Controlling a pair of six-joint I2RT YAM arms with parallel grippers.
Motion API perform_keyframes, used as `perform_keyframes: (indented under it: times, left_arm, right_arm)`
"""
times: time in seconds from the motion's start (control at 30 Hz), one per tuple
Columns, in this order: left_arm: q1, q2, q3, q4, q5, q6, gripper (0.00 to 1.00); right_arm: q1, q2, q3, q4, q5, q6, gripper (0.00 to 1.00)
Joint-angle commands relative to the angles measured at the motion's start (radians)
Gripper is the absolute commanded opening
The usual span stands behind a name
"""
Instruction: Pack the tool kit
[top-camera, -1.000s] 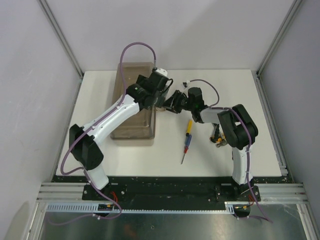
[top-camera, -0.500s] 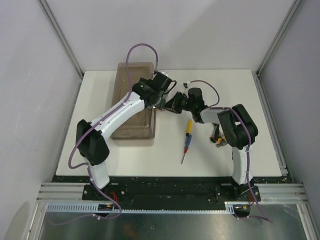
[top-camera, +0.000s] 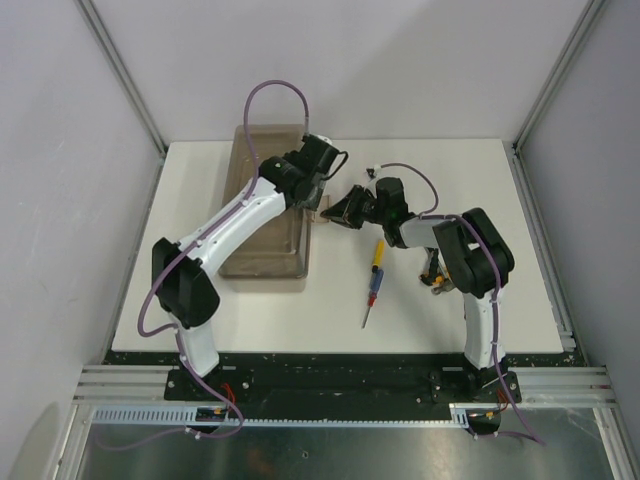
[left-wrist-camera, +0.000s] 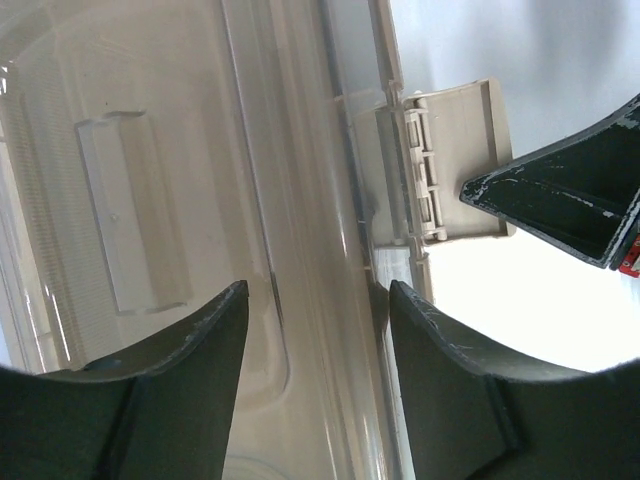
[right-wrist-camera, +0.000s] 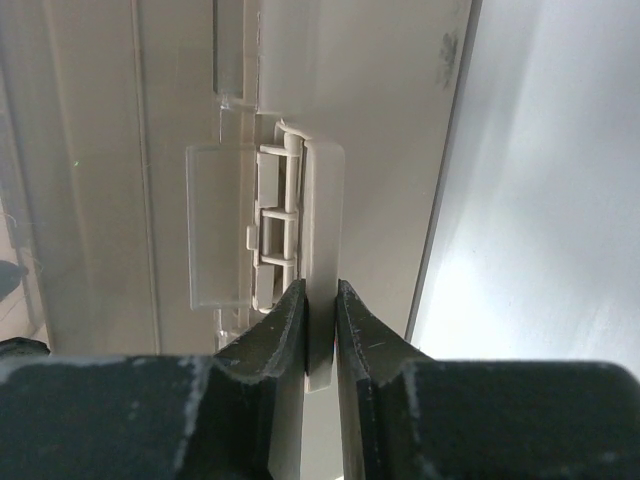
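The tool kit is a beige box with its brownish translucent lid down, at the back left of the table. Its front latch sticks out sideways, and my right gripper is shut on that flap; the same gripper shows in the top view. My left gripper hangs over the lid's latch-side rim, open, one finger over the lid and one at the edge. A yellow-red-blue screwdriver lies on the table to the right. Yellow-handled pliers lie partly under the right arm.
The white table is fenced by grey walls and metal posts. The right gripper's dark fingers are close beside the left gripper at the latch. Purple cables loop above both arms.
My left gripper has shifted a little toward the back along the box's edge and its jaws have narrowed. The right gripper's jaws have shut on the latch.
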Motion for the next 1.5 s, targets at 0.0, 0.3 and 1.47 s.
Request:
perform_keyframes:
  times: [0.0, 0.3, 1.47]
  left_arm:
    - [0.076, -0.053, 0.040, -0.052, -0.035, -0.004, 0.60]
    - [0.145, -0.103, 0.037, -0.064, -0.003, -0.006, 0.49]
    - [0.437, -0.290, -0.072, -0.067, 0.070, -0.115, 0.57]
  right_arm:
    - [-0.009, 0.023, -0.014, 0.035, -0.008, -0.014, 0.11]
    - [-0.013, 0.029, -0.017, 0.044, -0.007, -0.001, 0.11]
    - [-0.023, 0.010, -0.019, 0.045, 0.003, -0.009, 0.45]
